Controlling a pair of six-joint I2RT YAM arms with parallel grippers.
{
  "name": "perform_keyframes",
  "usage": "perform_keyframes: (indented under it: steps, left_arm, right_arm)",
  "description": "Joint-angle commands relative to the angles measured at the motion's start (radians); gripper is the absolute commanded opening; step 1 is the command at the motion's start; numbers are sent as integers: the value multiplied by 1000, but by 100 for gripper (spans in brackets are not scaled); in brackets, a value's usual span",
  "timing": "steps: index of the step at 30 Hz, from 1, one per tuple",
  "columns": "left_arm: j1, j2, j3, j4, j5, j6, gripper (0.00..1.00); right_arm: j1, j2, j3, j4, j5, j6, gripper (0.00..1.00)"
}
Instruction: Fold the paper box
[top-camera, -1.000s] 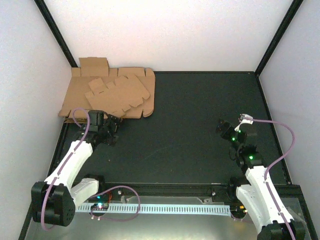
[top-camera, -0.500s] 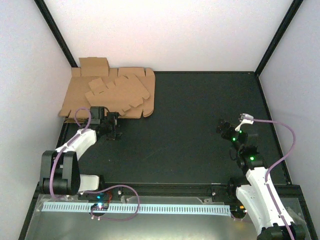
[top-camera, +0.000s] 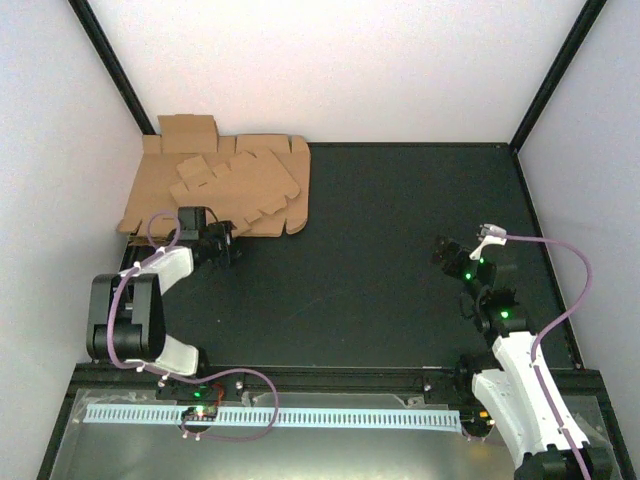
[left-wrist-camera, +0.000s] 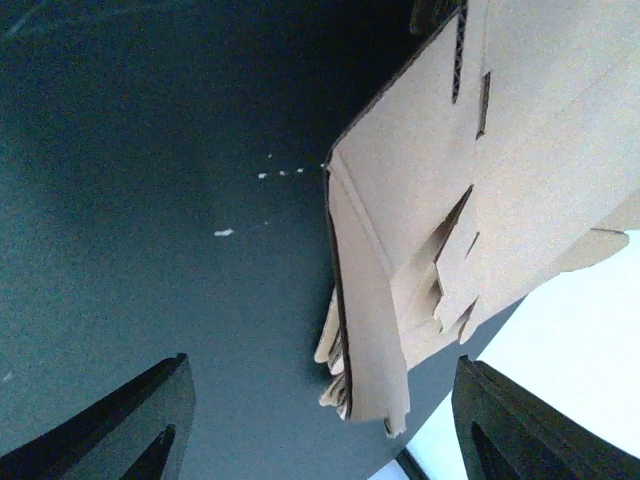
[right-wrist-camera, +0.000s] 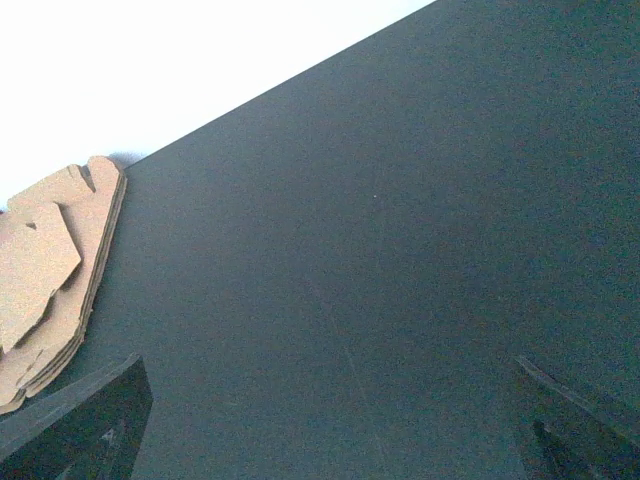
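Evidently pickup is starting: left fingers (left-wrist-camera: 130, 420), spread and empty, are hovering beside the box (top-camera: 240, 185) lying atop the far-left stack (top-camera: 142, 213); next needs pinching its edge; right fingers (right-wrist-camera: 90, 420) are waiting, spread.

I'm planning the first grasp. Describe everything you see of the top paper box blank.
The paper box blank is plain brown cardboard, die-cut with flaps and tabs, flat, unfolded. It lies askew atop a pile of wider sheets in the far-left corner of the table. The open left gripper hangs by the pile's near edge, seemingly not touching.
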Motion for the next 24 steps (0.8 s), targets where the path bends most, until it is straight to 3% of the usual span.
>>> perform_keyframes:
  steps: [1, 5, 11, 16, 24]
  left_arm:
    - [13, 30, 41, 52, 4, -21, 66]
    - [14, 25, 41, 63, 1, -10, 33]
    - [14, -5, 27, 67, 12, -5, 2]
    - [12, -69, 6, 93, 93, 15, 2]
    - [-46, -307, -31, 13, 180, 64, 1]
  right_arm:
    - [4, 4, 27, 0, -13, -14, 99]
    - [4, 2, 27, 2, -17, -15, 99]
    - [4, -1, 24, 1, -18, -8, 99]
    - [3, -16, 25, -9, -19, -11, 99]
    - [4, -25, 27, 7, -64, -22, 100]
